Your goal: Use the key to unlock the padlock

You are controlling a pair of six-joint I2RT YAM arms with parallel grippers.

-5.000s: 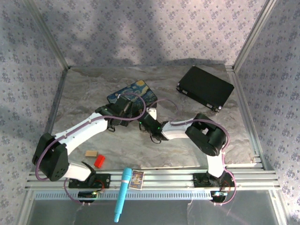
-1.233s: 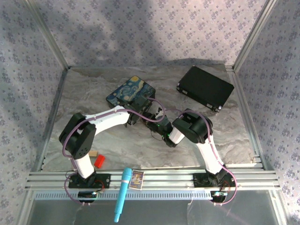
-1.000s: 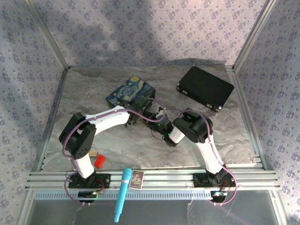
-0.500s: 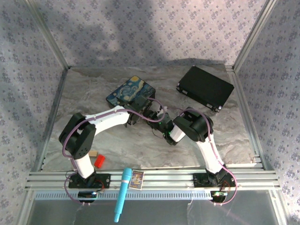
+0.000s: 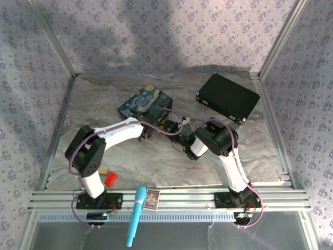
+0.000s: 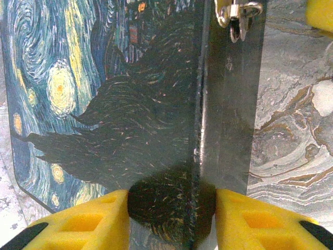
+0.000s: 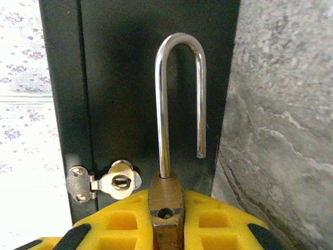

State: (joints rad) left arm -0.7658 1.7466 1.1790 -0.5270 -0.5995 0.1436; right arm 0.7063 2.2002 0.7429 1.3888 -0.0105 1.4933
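Observation:
The brass padlock (image 7: 165,211) is pinched upright between my right gripper's (image 7: 165,200) yellow fingers. Its silvery shackle (image 7: 179,44) stands open, the free end hanging clear of the body. Just behind it is the dark side of the Starry Night box (image 7: 119,78) with its silvery hasp (image 7: 115,180). My left gripper (image 6: 171,211) is open, its yellow fingers straddling the box's (image 6: 93,94) edge. The hasp (image 6: 238,15) sits farther along that side. In the top view both grippers meet at the box's (image 5: 139,100) near right corner. The key is hidden.
A black case (image 5: 228,97) lies at the back right. Near the left arm's base are a tan wooden block (image 5: 102,170) and a red block (image 5: 111,178). A blue cylinder (image 5: 136,215) and a small card (image 5: 152,198) rest on the front rail.
Five seconds ago the left arm reached in lower and flatter; it has since moved to the right. Over the last second the right wrist has edged right and slightly back beside the box.

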